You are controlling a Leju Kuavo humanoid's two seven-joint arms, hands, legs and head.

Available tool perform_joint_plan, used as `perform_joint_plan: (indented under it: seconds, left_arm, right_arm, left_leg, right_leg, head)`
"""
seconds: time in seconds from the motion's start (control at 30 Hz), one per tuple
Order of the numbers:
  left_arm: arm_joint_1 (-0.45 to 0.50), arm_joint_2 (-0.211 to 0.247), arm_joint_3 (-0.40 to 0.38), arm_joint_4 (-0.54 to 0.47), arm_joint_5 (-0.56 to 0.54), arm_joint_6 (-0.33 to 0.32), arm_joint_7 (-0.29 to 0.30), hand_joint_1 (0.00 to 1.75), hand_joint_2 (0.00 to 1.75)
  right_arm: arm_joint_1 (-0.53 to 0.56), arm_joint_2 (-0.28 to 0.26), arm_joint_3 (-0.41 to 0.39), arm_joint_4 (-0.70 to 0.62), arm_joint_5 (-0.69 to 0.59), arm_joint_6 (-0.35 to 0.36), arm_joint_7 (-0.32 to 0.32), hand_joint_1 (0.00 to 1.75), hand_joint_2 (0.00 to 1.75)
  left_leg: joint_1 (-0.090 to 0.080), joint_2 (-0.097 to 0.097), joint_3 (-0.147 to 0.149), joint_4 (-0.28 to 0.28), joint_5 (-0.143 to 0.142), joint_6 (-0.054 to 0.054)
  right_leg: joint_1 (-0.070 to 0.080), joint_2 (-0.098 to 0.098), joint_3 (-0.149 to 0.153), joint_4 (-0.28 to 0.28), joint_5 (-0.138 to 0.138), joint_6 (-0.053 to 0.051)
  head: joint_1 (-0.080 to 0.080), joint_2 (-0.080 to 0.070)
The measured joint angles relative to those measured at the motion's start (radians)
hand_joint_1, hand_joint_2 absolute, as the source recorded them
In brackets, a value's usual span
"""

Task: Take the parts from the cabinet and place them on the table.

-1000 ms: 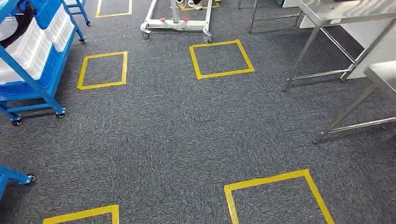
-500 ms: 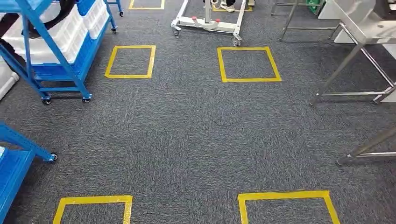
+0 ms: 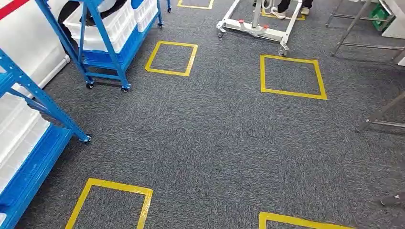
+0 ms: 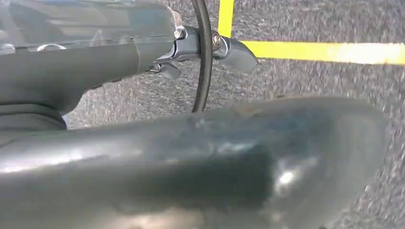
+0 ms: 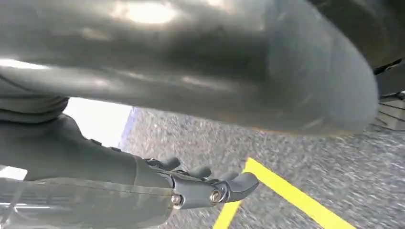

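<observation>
A blue wheeled cabinet rack with white bins stands at the far left of the head view. A second blue rack with white bins is close by at the left edge. The parts cannot be made out in the bins. Steel table legs show at the right edge. My left hand hangs over the grey carpet with its fingers loosely apart and nothing in it. My right hand also hangs beside my body, its fingers stretched out and holding nothing.
Yellow tape squares mark the grey carpet. A white wheeled frame stands at the back, with a person's feet behind it. More steel legs stand at the back right. Open carpet lies ahead.
The camera has turned left: the blue racks have come further into the picture and the steel tables have slid off to the right. Nothing on the floor has itself moved.
</observation>
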Motion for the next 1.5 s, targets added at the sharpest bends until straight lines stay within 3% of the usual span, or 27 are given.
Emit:
perform_joint_plan:
  seconds: [0.07, 0.17, 0.2, 0.23, 0.3, 0.33, 0.37, 0.4, 0.47, 0.5, 0.6, 0.67, 0.73, 0.77, 0.83, 0.87, 0.93, 1.0, 1.03, 1.07, 1.17, 1.23, 1.33, 1.37, 1.4, 1.43, 1.5]
  left_arm:
    - [-0.003, 0.000, 0.000, 0.000, 0.000, 0.000, -0.001, 0.00, 0.00]
    - [0.001, 0.002, 0.001, 0.000, -0.002, 0.005, -0.001, 0.00, 0.00]
    - [0.002, 0.001, 0.002, 0.000, -0.003, 0.006, -0.002, 0.00, 0.00]
    - [0.001, 0.002, 0.002, 0.000, -0.004, 0.008, -0.003, 0.00, 0.00]
    - [-0.003, 0.002, 0.002, 0.000, -0.006, 0.013, -0.003, 0.00, 0.00]
    - [-0.003, 0.002, 0.002, 0.000, -0.008, 0.015, -0.004, 0.00, 0.00]
    - [-0.002, 0.002, 0.002, 0.000, -0.009, 0.015, -0.004, 0.00, 0.00]
    - [-0.002, 0.002, 0.003, 0.000, -0.011, 0.015, -0.004, 0.00, 0.00]
    - [-0.002, 0.001, 0.003, 0.000, -0.015, 0.015, -0.007, 0.00, 0.00]
    - [-0.002, 0.001, 0.003, 0.000, -0.015, 0.015, -0.008, 0.00, 0.00]
    - [0.000, -0.002, 0.005, 0.000, -0.018, 0.016, -0.011, 0.00, 0.00]
    - [0.001, -0.002, 0.005, 0.000, -0.022, 0.018, -0.014, 0.00, 0.00]
    - [0.002, 0.000, 0.006, 0.000, -0.024, 0.021, -0.020, 0.00, 0.00]
    - [0.002, 0.001, 0.006, 0.000, -0.024, 0.024, -0.021, 0.00, 0.00]
    - [0.003, 0.008, 0.006, 0.000, -0.024, 0.029, -0.022, 0.00, 0.00]
    - [0.005, 0.014, 0.008, 0.000, -0.025, 0.033, -0.025, 0.00, 0.00]
    - [0.008, 0.023, 0.009, 0.000, -0.025, 0.038, -0.037, 0.00, 0.00]
    - [0.007, 0.034, 0.013, 0.000, -0.026, 0.039, -0.048, 0.00, 0.00]
    - [0.005, 0.037, 0.016, -0.001, -0.026, 0.039, -0.053, 0.00, 0.00]
    - [0.004, 0.040, 0.018, -0.001, -0.025, 0.039, -0.059, 0.00, 0.00]
    - [0.007, 0.048, 0.024, -0.001, -0.027, 0.039, -0.069, 0.00, 0.00]
    - [0.004, 0.049, 0.024, -0.001, -0.033, 0.036, -0.079, 0.00, 0.00]
    - [0.004, 0.053, 0.025, -0.001, -0.038, 0.034, -0.085, 0.00, 0.00]
    - [0.005, 0.054, 0.025, -0.001, -0.042, 0.034, -0.086, 0.00, 0.00]
    - [0.004, 0.054, 0.025, -0.001, -0.042, 0.034, -0.087, 0.00, 0.00]
    - [0.004, 0.054, 0.025, -0.001, -0.043, 0.034, -0.087, 0.00, 0.00]
    - [0.002, 0.054, 0.025, -0.001, -0.045, 0.033, -0.090, 0.00, 0.00]
  right_arm:
    - [-0.002, 0.000, -0.004, 0.000, -0.002, 0.000, -0.001, 0.00, 0.00]
    - [-0.011, 0.002, -0.010, 0.000, -0.014, 0.000, -0.010, 0.00, 0.00]
    - [-0.010, 0.002, -0.014, 0.000, -0.016, 0.000, -0.010, 0.00, 0.00]
    - [-0.008, 0.002, -0.019, 0.000, -0.017, 0.000, -0.010, 0.00, 0.00]
    - [-0.005, 0.002, -0.026, 0.000, -0.017, 0.005, -0.014, 0.00, 0.00]
    - [-0.004, 0.002, -0.028, 0.000, -0.017, 0.006, -0.017, 0.00, 0.00]
    - [-0.003, 0.002, -0.030, 0.000, -0.018, 0.008, -0.019, 0.00, 0.00]
    - [-0.002, 0.002, -0.032, 0.000, -0.018, 0.012, -0.020, 0.00, 0.00]
    - [-0.002, 0.002, -0.039, 0.000, -0.020, 0.021, -0.027, 0.00, 0.00]
    - [-0.002, 0.001, -0.041, 0.000, -0.020, 0.022, -0.030, 0.00, 0.00]
    - [-0.005, -0.001, -0.046, 0.000, -0.020, 0.027, -0.037, 0.00, 0.00]
    - [-0.005, -0.001, -0.047, 0.000, -0.019, 0.035, -0.046, 0.00, 0.00]
    - [-0.005, 0.001, -0.048, 0.000, -0.017, 0.036, -0.065, 0.00, 0.00]
    - [-0.004, 0.001, -0.048, 0.000, -0.017, 0.036, -0.074, 0.00, 0.00]
    - [-0.004, 0.001, -0.049, 0.000, -0.017, 0.036, -0.091, 0.00, 0.00]
    - [-0.004, 0.001, -0.051, 0.000, -0.017, 0.035, -0.105, 0.00, 0.00]
    - [-0.005, 0.001, -0.053, 0.000, -0.019, 0.034, -0.141, 0.00, 0.00]
    - [-0.007, 0.001, -0.053, 0.000, -0.020, 0.034, -0.173, 0.00, 0.00]
    - [-0.007, 0.001, -0.054, 0.000, -0.020, 0.033, -0.182, 0.00, 0.00]
    - [-0.008, 0.001, -0.054, 0.000, -0.020, 0.032, -0.187, 0.00, 0.00]
    - [-0.011, 0.001, -0.056, 0.000, -0.024, 0.027, -0.198, 0.00, 0.00]
    - [-0.011, 0.001, -0.062, 0.000, -0.028, 0.021, -0.197, 0.00, 0.00]
    - [-0.011, 0.001, -0.068, 0.000, -0.022, 0.017, -0.177, 0.00, 0.00]
    - [-0.011, 0.000, -0.068, 0.000, -0.016, 0.016, -0.169, 0.00, 0.00]
    - [-0.010, 0.000, -0.068, 0.000, -0.011, 0.015, -0.158, 0.00, 0.00]
    - [-0.008, 0.000, -0.068, 0.000, -0.008, 0.015, -0.148, 0.00, 0.00]
    - [-0.007, -0.002, -0.068, 0.000, -0.001, 0.012, -0.129, 0.00, 0.00]
  left_leg:
    - [-0.008, -0.026, -0.002, 0.008, 0.000, 0.036]
    - [-0.014, -0.043, -0.002, 0.003, 0.003, 0.062]
    - [-0.013, -0.046, -0.001, -0.001, 0.005, 0.067]
    - [-0.014, -0.050, -0.004, -0.001, 0.007, 0.075]
    - [-0.020, -0.061, -0.010, -0.001, 0.008, 0.083]
    - [-0.024, -0.067, -0.011, -0.001, 0.008, 0.085]
    - [-0.028, -0.074, -0.010, -0.001, 0.008, 0.086]
    - [-0.031, -0.080, -0.009, -0.001, 0.008, 0.086]
    - [-0.033, -0.093, -0.004, -0.001, 0.008, 0.086]
    - [-0.031, -0.096, -0.003, -0.001, 0.008, 0.086]
    - [-0.032, -0.098, -0.006, -0.003, 0.012, 0.073]
    - [-0.035, -0.100, 0.000, -0.012, 0.017, 0.061]
    - [-0.034, -0.089, -0.019, 0.036, -0.028, 0.055]
    - [-0.032, -0.086, -0.051, 0.111, -0.074, 0.051]
    - [-0.029, -0.084, -0.110, 0.255, -0.138, 0.042]
    - [-0.029, -0.083, -0.120, 0.285, -0.140, 0.038]
    - [-0.028, -0.078, -0.071, 0.197, -0.082, 0.036]
    - [-0.027, -0.070, 0.031, 0.014, -0.009, 0.039]
    - [-0.032, -0.066, 0.041, -0.006, -0.031, 0.048]
    - [-0.035, -0.070, 0.039, -0.014, -0.021, 0.059]
    - [-0.035, -0.073, 0.039, -0.018, -0.016, 0.074]
    - [-0.030, -0.073, 0.042, -0.028, -0.006, 0.090]
    - [-0.031, -0.078, 0.032, -0.028, -0.003, 0.094]
    - [-0.031, -0.081, 0.030, -0.027, -0.003, 0.094]
    - [-0.031, -0.087, 0.030, -0.027, -0.002, 0.093]
    - [-0.030, -0.096, 0.031, -0.027, -0.002, 0.092]
    - [-0.029, -0.115, 0.033, -0.024, -0.001, 0.087]
  right_leg:
    - [0.002, -0.011, 0.001, 0.013, -0.012, 0.015]
    - [-0.010, -0.022, 0.009, 0.012, -0.016, 0.033]
    - [-0.016, 0.016, 0.006, 0.029, -0.035, 0.037]
    - [-0.017, 0.064, -0.024, 0.090, -0.082, 0.036]
    - [-0.015, 0.089, -0.107, 0.254, -0.161, 0.034]
    - [-0.014, 0.091, -0.140, 0.316, -0.177, 0.032]
    - [-0.013, 0.092, -0.153, 0.334, -0.167, 0.027]
    - [-0.009, 0.093, -0.144, 0.303, -0.133, 0.020]
    - [0.005, 0.097, -0.067, 0.128, -0.026, -0.002]
    - [0.014, 0.103, -0.030, 0.045, 0.006, -0.013]
    - [0.025, 0.100, -0.028, 0.022, 0.003, -0.020]
    - [0.019, 0.098, -0.023, 0.005, 0.014, -0.028]
    - [0.010, 0.089, -0.015, -0.013, 0.028, -0.038]
    - [0.011, 0.088, -0.018, -0.013, 0.028, -0.039]
    - [0.013, 0.083, -0.021, -0.009, 0.028, -0.039]
    - [0.013, 0.082, -0.023, -0.005, 0.027, -0.039]
    - [0.011, 0.081, -0.027, 0.003, 0.024, -0.036]
    - [0.010, 0.080, -0.026, 0.014, 0.016, -0.030]
    - [0.015, 0.078, -0.028, 0.017, 0.014, -0.025]
    - [0.016, 0.079, -0.029, 0.022, 0.012, -0.020]
    - [0.013, 0.078, -0.029, 0.021, 0.015, -0.006]
    - [0.009, 0.090, -0.047, 0.068, -0.026, 0.007]
    - [0.001, 0.093, -0.162, 0.298, -0.141, 0.017]
    - [-0.001, 0.093, -0.184, 0.344, -0.150, 0.018]
    - [-0.003, 0.093, -0.181, 0.339, -0.131, 0.019]
    - [-0.006, 0.094, -0.156, 0.287, -0.092, 0.019]
    - [-0.010, 0.115, -0.064, 0.109, -0.001, 0.014]
  head:
    - [0.001, 0.000]
    - [0.000, 0.000]
    - [0.001, 0.000]
    - [0.000, 0.000]
    - [0.001, 0.000]
    - [0.001, 0.000]
    - [0.001, 0.000]
    - [0.001, 0.000]
    - [0.001, 0.000]
    - [0.001, 0.000]
    - [0.000, 0.000]
    - [0.000, 0.000]
    - [0.000, 0.000]
    - [0.001, 0.000]
    - [0.000, 0.000]
    - [0.000, 0.000]
    - [0.000, 0.000]
    - [0.000, 0.000]
    - [0.000, 0.000]
    - [0.001, 0.000]
    - [0.001, 0.000]
    - [0.001, 0.000]
    - [0.001, 0.000]
    - [0.001, 0.000]
    - [0.001, 0.000]
    - [0.001, 0.000]
    - [0.001, 0.000]
